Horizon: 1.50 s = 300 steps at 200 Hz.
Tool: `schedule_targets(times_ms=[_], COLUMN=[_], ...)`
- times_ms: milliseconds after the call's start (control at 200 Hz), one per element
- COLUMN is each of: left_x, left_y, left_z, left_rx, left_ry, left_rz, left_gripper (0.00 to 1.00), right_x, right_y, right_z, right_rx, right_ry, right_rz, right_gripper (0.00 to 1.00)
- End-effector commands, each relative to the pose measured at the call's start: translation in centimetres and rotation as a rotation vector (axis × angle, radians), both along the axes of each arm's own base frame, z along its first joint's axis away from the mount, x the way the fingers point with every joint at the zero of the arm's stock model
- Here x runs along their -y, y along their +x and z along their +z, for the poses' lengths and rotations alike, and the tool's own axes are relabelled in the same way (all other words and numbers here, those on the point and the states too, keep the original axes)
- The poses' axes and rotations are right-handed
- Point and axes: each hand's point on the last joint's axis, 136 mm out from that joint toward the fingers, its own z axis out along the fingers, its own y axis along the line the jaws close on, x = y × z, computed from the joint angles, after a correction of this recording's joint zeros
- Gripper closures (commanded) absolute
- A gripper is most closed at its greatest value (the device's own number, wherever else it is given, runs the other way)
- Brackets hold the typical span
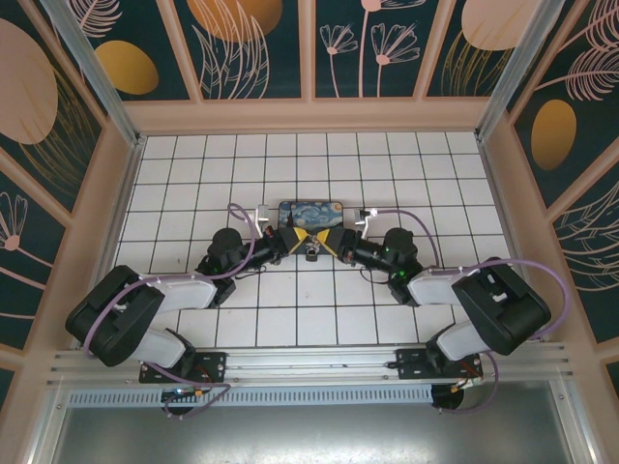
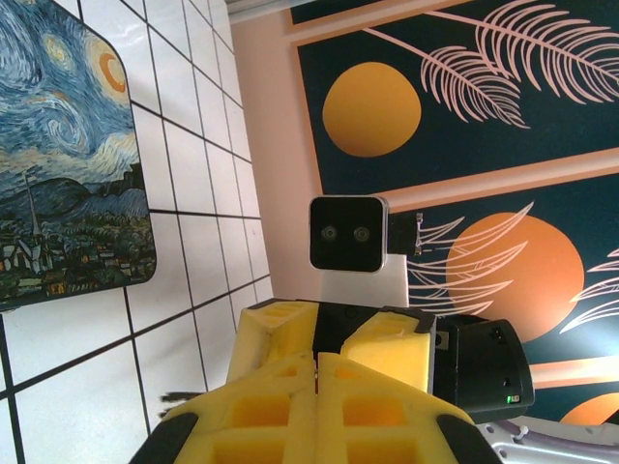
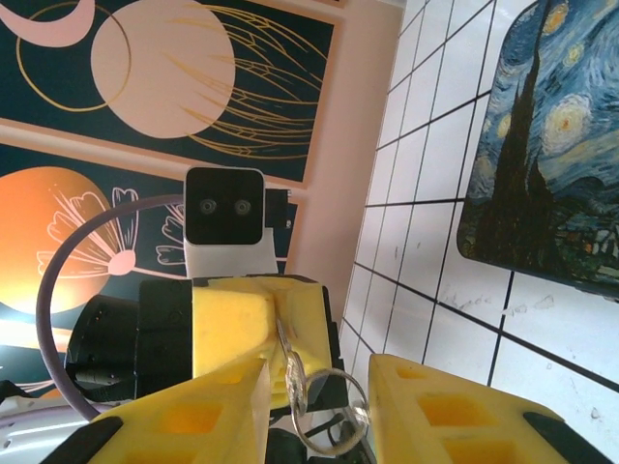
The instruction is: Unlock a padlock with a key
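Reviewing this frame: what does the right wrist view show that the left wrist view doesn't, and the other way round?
Right wrist view: a thin silvery blade, probably the key, and a wire loop sit in the gap of the open right tool.
Left wrist view: the left tool has its yellow fingers pressed together, and there is a wall panel with orange discs and pale feathers.
Both: the swirl-painted box lies on the white tiled floor, and the opposite arm's wrist camera faces back.

Shiny silvery metal key; smooth, faintly glossy white floor tiles.
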Motion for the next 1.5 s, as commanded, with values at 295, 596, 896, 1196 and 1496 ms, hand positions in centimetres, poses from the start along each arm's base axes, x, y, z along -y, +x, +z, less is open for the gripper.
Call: schedule_targets(times_ms=[295,596,896,1196,1496], left_x=[-0.1,0.0,0.2,0.5,0.4], left_y=[-0.3,-0.5,-0.5,-0.6,-0.3], left_z=[0.6,0.6,0.5,0.3,0.2], left_rx=[0.038,0.037,0.036,0.030,0.029], left_ry=[-0.006,-0.013,-0.015,-0.011,-0.010], left_rz=[-0.010,-0.020,-0.036,-0.049,-0.035], left_gripper=[1.00,1.00,1.00,1.00,1.00], right_x=[-1.3,-1.8,-1.7,-1.7,-1.5], right_y=[-0.6,-0.9,-0.8,-0.6,-0.9], right_z=[1.5,1.5,1.5,1.9,1.8], right_rx=[0.067,0.064,0.067,0.077,0.078], right_ry=[0.031,0.045,0.048,0.053,0.054], right_rz=[0.049,0.067,0.069,0.073,0.076], right_gripper=[0.73,0.79,0.78,0.84,0.88])
